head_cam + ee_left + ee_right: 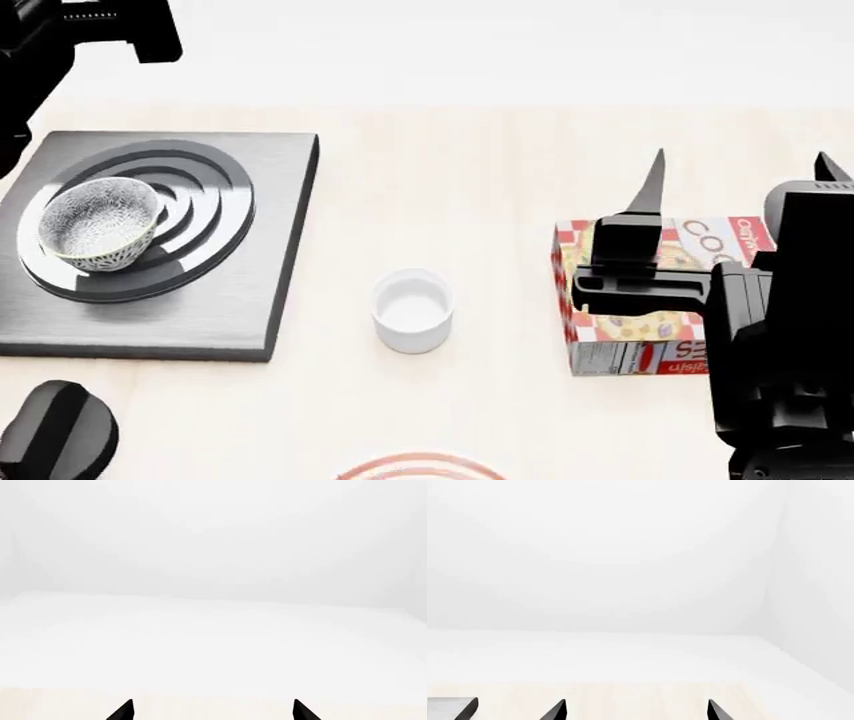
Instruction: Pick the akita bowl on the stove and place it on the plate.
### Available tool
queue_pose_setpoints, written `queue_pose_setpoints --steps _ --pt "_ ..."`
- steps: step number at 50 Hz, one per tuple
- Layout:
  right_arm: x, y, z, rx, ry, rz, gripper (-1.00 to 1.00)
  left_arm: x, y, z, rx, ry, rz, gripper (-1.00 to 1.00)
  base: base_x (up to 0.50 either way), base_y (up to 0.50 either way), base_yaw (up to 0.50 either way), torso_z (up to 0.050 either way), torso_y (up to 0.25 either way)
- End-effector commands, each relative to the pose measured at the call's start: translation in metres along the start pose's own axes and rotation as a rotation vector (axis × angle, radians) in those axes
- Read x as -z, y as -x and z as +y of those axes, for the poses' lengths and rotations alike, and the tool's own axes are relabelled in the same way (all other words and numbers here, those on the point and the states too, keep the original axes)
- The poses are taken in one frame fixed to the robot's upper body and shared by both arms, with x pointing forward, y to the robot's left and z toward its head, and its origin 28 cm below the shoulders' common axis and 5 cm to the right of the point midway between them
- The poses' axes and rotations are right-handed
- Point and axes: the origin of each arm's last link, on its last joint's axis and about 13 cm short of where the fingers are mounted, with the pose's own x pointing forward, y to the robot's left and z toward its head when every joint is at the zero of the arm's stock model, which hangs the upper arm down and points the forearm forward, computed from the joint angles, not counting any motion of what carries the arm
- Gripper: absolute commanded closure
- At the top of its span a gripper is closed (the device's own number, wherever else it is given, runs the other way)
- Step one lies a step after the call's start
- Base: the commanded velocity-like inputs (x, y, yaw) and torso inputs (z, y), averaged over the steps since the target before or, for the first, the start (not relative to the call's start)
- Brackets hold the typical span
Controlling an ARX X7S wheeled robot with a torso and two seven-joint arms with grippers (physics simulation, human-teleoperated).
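The akita bowl [100, 222], speckled grey-black on white, sits upright on the black ring burner of the stove [267, 290] at the table's left. Only the red-ringed far rim of the plate [420, 467] shows, at the head view's bottom edge. My left gripper [213, 709] is open and empty; in the head view only its black arm [80, 30] shows, beyond the stove's far left corner. My right gripper [741, 170] is open and empty over the table's right side, far from the bowl, its fingertips [559, 709] spread wide.
A small plain white cup [411, 310] stands between the stove and a red-and-white printed box [627, 340], which lies under my right arm. The stove's black knob [56, 435] is at the near left. A dark grey slab corner [454, 708] shows in the right wrist view.
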Motion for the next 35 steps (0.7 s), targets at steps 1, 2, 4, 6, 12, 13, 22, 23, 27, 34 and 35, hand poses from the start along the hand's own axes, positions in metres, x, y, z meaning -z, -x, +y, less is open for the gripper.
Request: queue_pose_setpoints --steps 1,2,4,6,12,13,22,23,27,34,35 --pt "0.0002 0.0002 0.0001 -0.001 0.0 0.0 -1.0 0.0029 0.0003 0.0008 -0.009 0.005 -0.001 -1.0 0.0 0.0 0.0 0.004 -0.057" --pt "0.0002 0.0002 0.0001 -0.001 0.0 0.0 -1.0 0.0047 0.0 0.001 -0.008 0.002 0.001 -1.0 0.0 0.0 0.0 0.003 -0.039" --pt "-0.0003 0.0004 0.0003 -0.001 0.0 0.001 -1.0 0.004 0.0009 0.0011 -0.009 0.001 0.003 -1.0 0.0 0.0 0.0 0.003 -0.038" --pt "-0.0004 0.0003 0.0003 -0.001 0.0 0.001 -1.0 0.0064 0.0005 0.0012 -0.01 -0.001 0.007 -1.0 0.0 0.0 0.0 0.003 -0.037" --pt "0.0001 0.0 0.0001 -0.002 0.0 0.001 -1.0 0.0077 0.0006 0.0008 -0.01 -0.015 0.008 -1.0 0.0 0.0 0.0 0.004 -0.159" --pt "0.0003 -0.0002 0.0001 -0.002 0.0 0.002 -1.0 0.007 0.0008 0.0007 -0.012 -0.014 0.008 -1.0 0.0 0.0 0.0 0.005 -0.25" --pt "0.0 -0.0002 0.0002 -0.002 0.0 0.002 -1.0 0.0087 0.0013 0.0013 -0.009 -0.024 0.003 -1.0 0.0 0.0 0.0 0.005 -0.087" --pt "0.0002 -0.0001 0.0002 -0.002 -0.001 0.003 -1.0 0.0099 0.0006 0.0013 -0.008 -0.028 0.002 -1.0 0.0 0.0 0.0 0.005 -0.25" --pt "0.0004 -0.0003 0.0 -0.002 0.0 0.001 -1.0 0.0066 0.0011 0.0001 -0.003 -0.008 0.009 -1.0 0.0 0.0 0.0 0.006 -0.226" --pt "0.0 0.0002 0.0001 -0.002 -0.001 0.002 -1.0 0.0061 0.0024 -0.0018 0.013 -0.022 0.044 -1.0 0.0 0.0 0.0 0.003 -0.04" --pt "-0.0001 0.0002 0.0001 -0.003 0.0 0.002 -1.0 0.006 0.0023 -0.0017 0.009 -0.024 0.048 -1.0 0.0 0.0 0.0 0.0 0.0"
